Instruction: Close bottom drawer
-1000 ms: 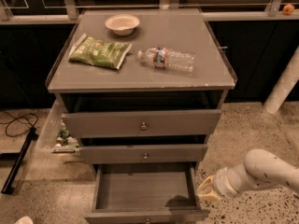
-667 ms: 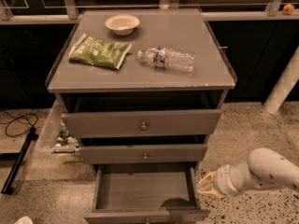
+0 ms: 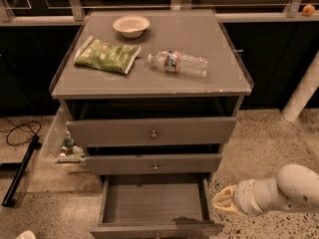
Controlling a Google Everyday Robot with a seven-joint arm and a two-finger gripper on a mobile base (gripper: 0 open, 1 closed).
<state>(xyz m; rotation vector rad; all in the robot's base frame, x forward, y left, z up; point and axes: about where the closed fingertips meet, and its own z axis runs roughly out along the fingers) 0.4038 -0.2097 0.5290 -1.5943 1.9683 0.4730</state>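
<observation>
The bottom drawer [image 3: 152,202] of the grey-brown cabinet is pulled far out and its inside is empty. Its narrow front panel [image 3: 124,230] lies at the lower edge of the view, with the small knob just showing. My gripper [image 3: 223,201] is at the end of the white arm, low on the right. It sits just outside the drawer's right side wall, near its front corner, and points left toward it. It holds nothing that I can see.
The middle drawer [image 3: 153,163] and the top drawer [image 3: 152,131] stand slightly open above. On the cabinet top [image 3: 199,39] lie a bowl [image 3: 131,25], a green snack bag [image 3: 106,55] and a water bottle [image 3: 178,62]. A cable [image 3: 20,133] and a black stand [image 3: 20,171] are on the floor at left. A white post [image 3: 303,91] is at right.
The arm has shifted very slightly; the gripper stays beside the drawer's right front corner. The drawer has not moved.
</observation>
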